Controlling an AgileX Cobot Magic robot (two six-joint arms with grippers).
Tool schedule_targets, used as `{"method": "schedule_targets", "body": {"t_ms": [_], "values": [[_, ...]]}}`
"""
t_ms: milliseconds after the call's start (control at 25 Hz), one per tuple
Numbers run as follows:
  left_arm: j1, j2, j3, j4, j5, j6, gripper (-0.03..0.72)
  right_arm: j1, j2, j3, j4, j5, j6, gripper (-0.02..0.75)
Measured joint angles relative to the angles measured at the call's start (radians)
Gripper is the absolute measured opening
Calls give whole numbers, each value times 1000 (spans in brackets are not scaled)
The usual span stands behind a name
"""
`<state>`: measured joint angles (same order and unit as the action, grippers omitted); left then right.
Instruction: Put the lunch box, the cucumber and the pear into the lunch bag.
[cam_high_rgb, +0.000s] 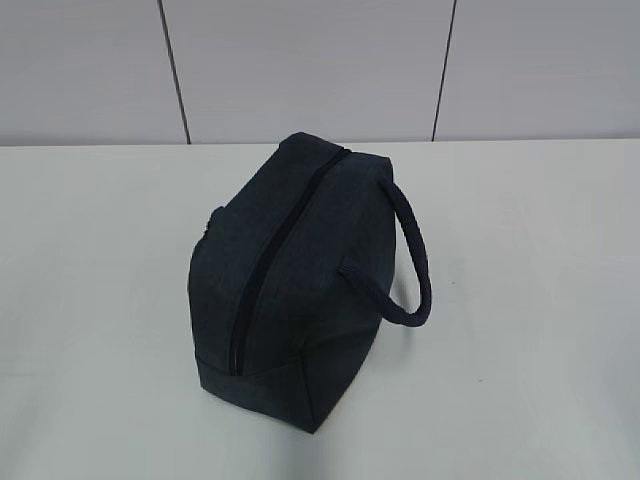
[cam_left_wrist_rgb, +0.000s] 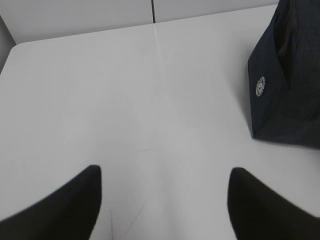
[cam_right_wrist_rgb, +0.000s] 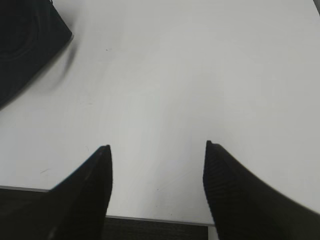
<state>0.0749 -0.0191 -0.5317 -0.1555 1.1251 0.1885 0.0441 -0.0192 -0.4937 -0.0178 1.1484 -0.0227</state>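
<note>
the left end effector hangs over bare counter with its fingers spread wide and nothing between them, and the lunch bag sits ahead and to its right, near but not touching. in the exterior view the lunch bag stands mid-counter, its closed zipper running near to far along the bag's long axis. the right end effector is likewise open and empty, the bag at its upper left; neither arm looks clearly nearer; lunch box, cucumber and pear are not in view.
</note>
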Motion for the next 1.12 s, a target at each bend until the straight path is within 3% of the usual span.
{"method": "schedule_targets", "body": {"t_ms": [1120], "values": [[0, 0, 0, 0, 0, 0, 465, 0, 0, 0, 0, 0, 0, 456]]}}
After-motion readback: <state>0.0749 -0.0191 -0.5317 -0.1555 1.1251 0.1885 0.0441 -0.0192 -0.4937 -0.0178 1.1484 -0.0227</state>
